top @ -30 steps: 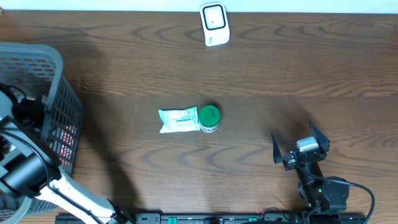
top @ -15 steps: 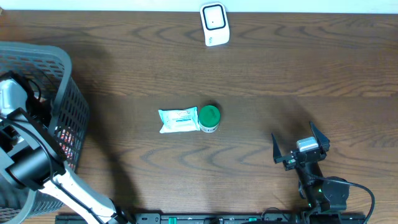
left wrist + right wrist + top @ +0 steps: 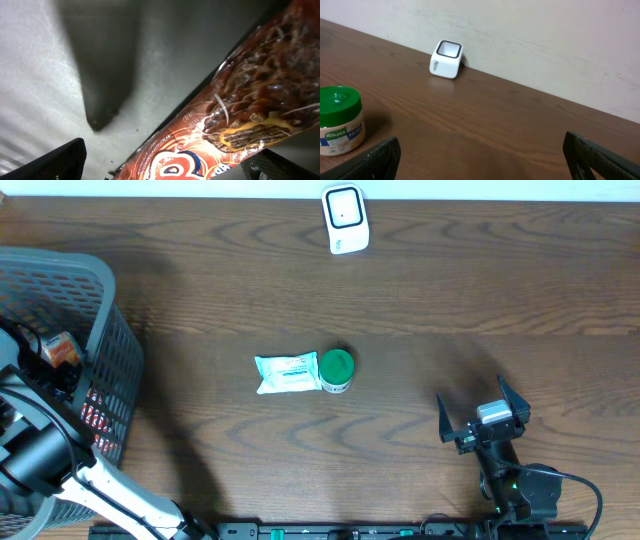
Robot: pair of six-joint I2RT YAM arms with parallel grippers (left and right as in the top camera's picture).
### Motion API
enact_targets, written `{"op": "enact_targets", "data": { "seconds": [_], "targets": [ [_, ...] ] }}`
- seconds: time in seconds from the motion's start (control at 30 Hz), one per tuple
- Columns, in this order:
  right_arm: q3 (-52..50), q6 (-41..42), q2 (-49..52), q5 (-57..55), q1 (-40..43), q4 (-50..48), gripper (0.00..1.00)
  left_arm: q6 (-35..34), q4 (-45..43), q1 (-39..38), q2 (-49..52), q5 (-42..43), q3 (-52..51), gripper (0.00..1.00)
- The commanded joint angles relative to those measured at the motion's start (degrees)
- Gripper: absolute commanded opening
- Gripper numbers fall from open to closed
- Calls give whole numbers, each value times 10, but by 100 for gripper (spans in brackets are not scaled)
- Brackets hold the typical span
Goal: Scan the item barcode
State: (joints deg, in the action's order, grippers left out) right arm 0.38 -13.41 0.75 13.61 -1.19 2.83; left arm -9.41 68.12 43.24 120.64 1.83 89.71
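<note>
A: What do I have under the arms?
B: I see a table [image 3: 520, 290] of dark wood, smooth, with clear grain and a light sheen.
A: And the basket [image 3: 95, 300]?
B: Grey plastic, matt, with a grid of holes. Inside I see a snack wrapper [image 3: 240, 110] of glossy film, crinkled, reflecting the light.
A: The jar [image 3: 339, 125]?
B: Its green lid [image 3: 337, 100] looks to me like shiny plastic. The scanner [image 3: 446, 60] is smooth white plastic, the wall [image 3: 545, 35] matt.
</note>
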Motion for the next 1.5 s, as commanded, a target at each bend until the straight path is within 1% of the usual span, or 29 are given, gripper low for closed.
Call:
{"op": "enact_targets", "data": {
  "seconds": [0.0, 0.07, 0.2, 0.27, 0.33, 0.37, 0.4, 0.43, 0.47, 0.5, 0.57, 0.6, 0.67, 0.73, 0.8, 1.0, 1.1, 1.17, 1.23, 1.27, 1.37, 1.4, 1.47],
  "targets": [
    [-1, 7, 0, 0, 3, 2, 99, -54, -1, 5, 18, -24, -11, 98],
    [-1, 7, 0, 0, 3, 2, 99, -62, -12, 4, 18, -19, -15, 98],
    [-1, 7, 0, 0, 3, 2, 99, -16, -32, 0, 18, 6, -35, 98],
    [-1, 7, 0, 0, 3, 2, 99, 5, -43, -3, 18, 5, -56, 98],
    [-1, 7, 0, 0, 3, 2, 99, 13, -59, -3, 18, 5, -78, 97],
    [-1, 7, 0, 0, 3, 2, 99, 15, -70, -3, 18, 5, -92, 90],
    [-1, 7, 0, 0, 3, 2, 99, 14, -83, -3, 18, 6, -110, 77],
    [-1, 7, 0, 0, 3, 2, 99, 14, -91, -3, 18, 6, -120, 68],
    [-1, 7, 0, 0, 3, 2, 99, 14, -103, -3, 18, 6, -135, 61],
    [-1, 7, 0, 0, 3, 2, 99, 14, -118, -3, 18, 6, -155, 51],
    [-1, 7, 0, 0, 3, 2, 99, 15, -123, -3, 18, 5, -163, 40],
    [-1, 7, 0, 0, 3, 2, 99, 16, -121, -3, 18, 5, -163, 36],
    [-1, 7, 0, 0, 3, 2, 99, 19, -107, -3, 15, 5, -152, 35],
    [-1, 7, 0, 0, 3, 2, 99, 19, -82, -3, 10, 5, -129, 34],
    [-1, 7, 0, 0, 3, 2, 99, 19, -35, -3, 1, 5, -81, 34],
    [-1, 7, 0, 0, 3, 2, 99, 19, 123, -3, -36, 6, 138, 33],
    [-1, 7, 0, 0, 3, 2, 99, 18, 178, -3, -65, 11, 256, 31],
    [-1, 7, 0, 0, 3, 2, 99, 16, 195, -3, -91, 43, 314, 31],
    [-1, 7, 0, 0, 3, 2, 99, 14, 195, -3, -123, 86, 349, 31],
    [-1, 7, 0, 0, 3, 2, 99, 11, 189, -3, -141, 100, 360, 27],
    [-1, 7, 0, 0, 3, 2, 99, -16, 164, -3, -198, 108, 366, 20],
    [-1, 7, 0, 0, 3, 2, 99, -21, 158, -3, -212, 108, 366, 15],
    [-1, 7, 0, 0, 3, 2, 99, -23, 149, -3, -238, 108, 366, 13]
  ]
}}
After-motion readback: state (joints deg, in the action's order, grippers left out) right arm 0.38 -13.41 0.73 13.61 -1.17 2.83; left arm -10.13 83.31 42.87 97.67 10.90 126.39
